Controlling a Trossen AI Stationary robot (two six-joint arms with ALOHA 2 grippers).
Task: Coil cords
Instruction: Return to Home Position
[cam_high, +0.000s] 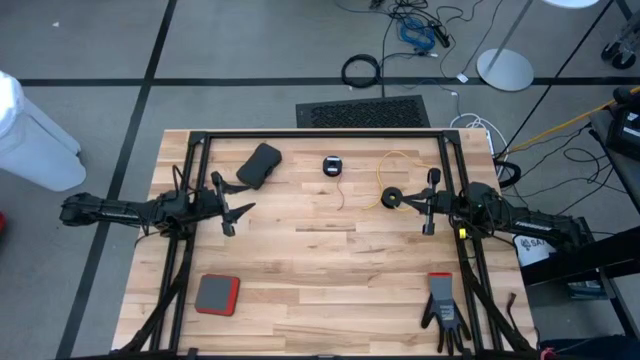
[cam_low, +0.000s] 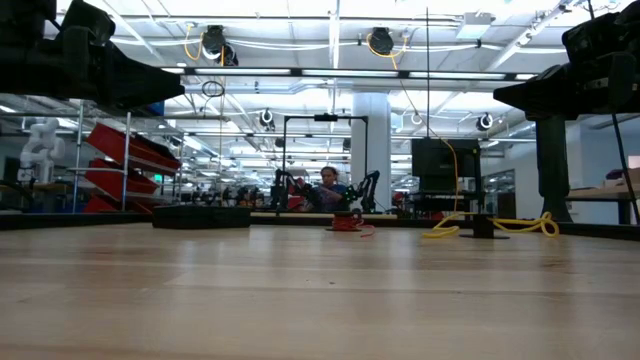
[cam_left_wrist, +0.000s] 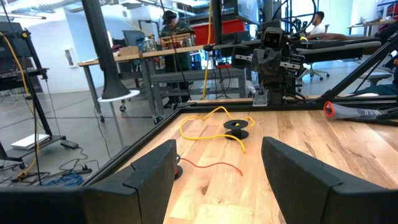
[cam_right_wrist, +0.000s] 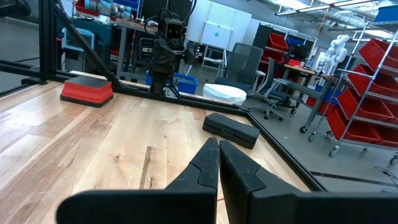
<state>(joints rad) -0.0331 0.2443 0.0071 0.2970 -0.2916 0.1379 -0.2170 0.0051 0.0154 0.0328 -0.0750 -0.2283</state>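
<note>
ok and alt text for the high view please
Top-down view of a wooden table: the left gripper, open, and the right gripper, shut, face each other, holding nothing. Between them lie a loose yellow cord with its black reel and a second black reel trailing a thin dark wire, plus a dark case, red pad and glove.

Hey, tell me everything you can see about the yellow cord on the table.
The yellow cord is a very thin wire, mostly unwound, lying slack on the wooden table in an open, wavy loop. It runs to its small round black reel, which lies flat on the wood. The reel sits well below the tip of the right gripper, which is shut. They do not touch. Nothing else touches the cord.
</note>
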